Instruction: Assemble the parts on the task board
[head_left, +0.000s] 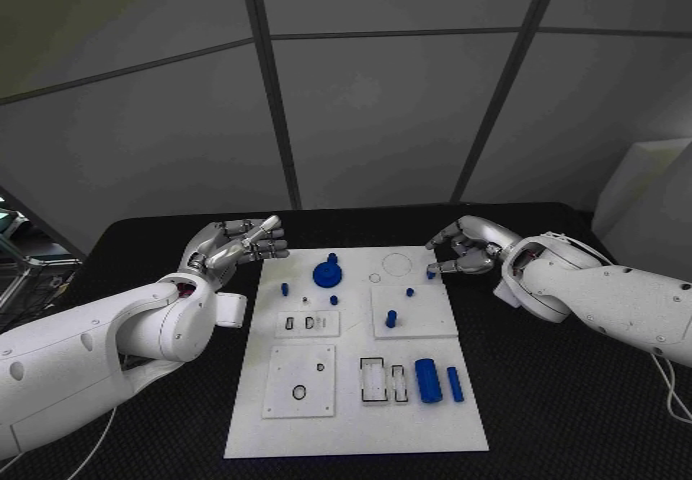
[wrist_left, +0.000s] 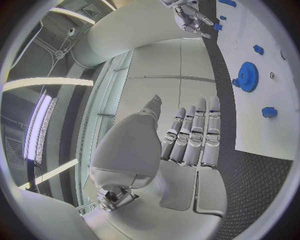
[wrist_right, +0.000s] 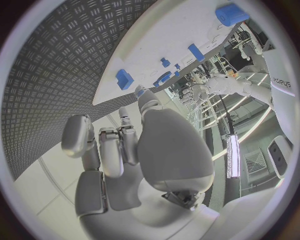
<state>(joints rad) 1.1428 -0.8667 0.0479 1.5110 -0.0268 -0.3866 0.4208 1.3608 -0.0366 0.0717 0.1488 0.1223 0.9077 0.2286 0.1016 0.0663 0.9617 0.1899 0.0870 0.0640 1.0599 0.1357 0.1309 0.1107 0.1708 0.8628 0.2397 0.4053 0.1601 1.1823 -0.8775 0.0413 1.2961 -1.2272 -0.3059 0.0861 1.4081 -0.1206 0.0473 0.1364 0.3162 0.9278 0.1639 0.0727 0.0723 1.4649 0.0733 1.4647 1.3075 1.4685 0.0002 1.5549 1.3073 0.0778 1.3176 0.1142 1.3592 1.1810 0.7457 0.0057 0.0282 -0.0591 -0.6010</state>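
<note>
Judging by loose cylinders (head_left: 428, 379) at lower right of the task board (head_left: 353, 425), assembly has hardly begun; left hand (head_left: 238, 243) is open and empty, right hand (head_left: 464, 246) reaches for a small blue part (head_left: 431, 270).

Head view: right hand (head_left: 464, 250) at the task board (head_left: 353, 425) top right edge, fingers (head_left: 441, 267) curled by a small blue part (head_left: 431, 271); it's not pinched yet. Right wrist view: thumb tip and fingers are visible. Left wrist view: board (wrist_left: 265, 135) cut off at right of frame.
</note>
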